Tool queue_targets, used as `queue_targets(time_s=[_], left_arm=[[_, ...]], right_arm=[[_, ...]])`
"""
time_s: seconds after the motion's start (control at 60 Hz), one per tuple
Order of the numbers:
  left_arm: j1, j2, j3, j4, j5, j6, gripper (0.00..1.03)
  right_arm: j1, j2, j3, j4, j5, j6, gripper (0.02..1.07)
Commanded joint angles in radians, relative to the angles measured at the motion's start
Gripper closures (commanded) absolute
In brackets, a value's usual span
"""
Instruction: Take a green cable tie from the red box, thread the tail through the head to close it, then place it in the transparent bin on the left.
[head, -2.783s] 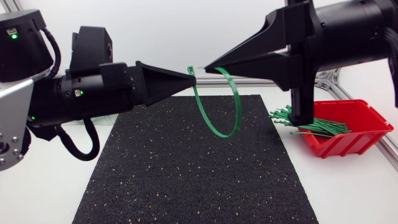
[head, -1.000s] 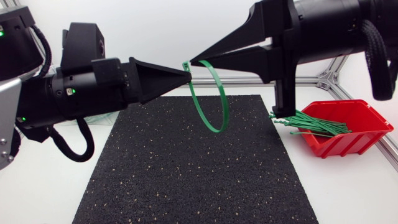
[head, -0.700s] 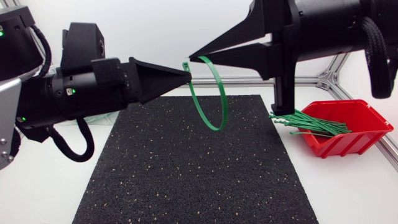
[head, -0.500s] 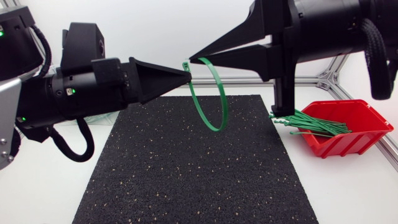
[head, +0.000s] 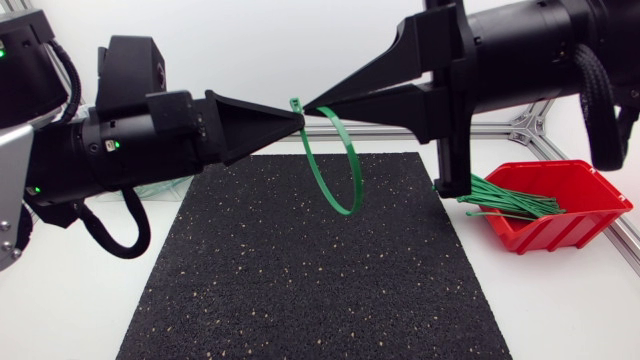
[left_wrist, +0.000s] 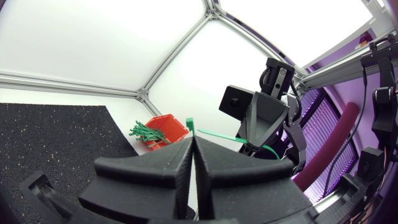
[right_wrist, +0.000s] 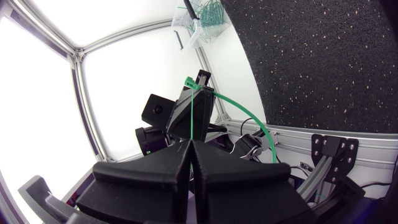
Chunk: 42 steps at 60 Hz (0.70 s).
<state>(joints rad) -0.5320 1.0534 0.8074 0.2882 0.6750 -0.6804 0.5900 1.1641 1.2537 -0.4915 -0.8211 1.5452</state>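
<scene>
One green cable tie (head: 356, 166), looped in the air above the black mat (head: 300, 280); head end clamped in the left gripper (head: 299, 118), tail end clamped in the right gripper (head: 309, 103). Gripper tips nearly meet. Red box (head: 592, 196): holds more ties.

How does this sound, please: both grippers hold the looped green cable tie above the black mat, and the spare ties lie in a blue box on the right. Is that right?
Not quite: the head view shows the box is red, not blue. The left gripper and right gripper hold the looped green cable tie above the black mat, spare ties in the box.
</scene>
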Motion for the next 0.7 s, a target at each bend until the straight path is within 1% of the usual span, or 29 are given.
queue_targets(time_s=[0.0, 0.683], left_arm=[[0.006, -0.004, 0.015, 0.006, 0.0, 0.004, 1.0], [0.0, -0.015, 0.009, 0.005, 0.001, 0.004, 1.0]], right_arm=[[0.01, -0.006, -0.022, 0.018, 0.004, 0.039, 1.01], [0.021, 0.003, -0.019, 0.033, 0.025, 0.038, 1.01]])
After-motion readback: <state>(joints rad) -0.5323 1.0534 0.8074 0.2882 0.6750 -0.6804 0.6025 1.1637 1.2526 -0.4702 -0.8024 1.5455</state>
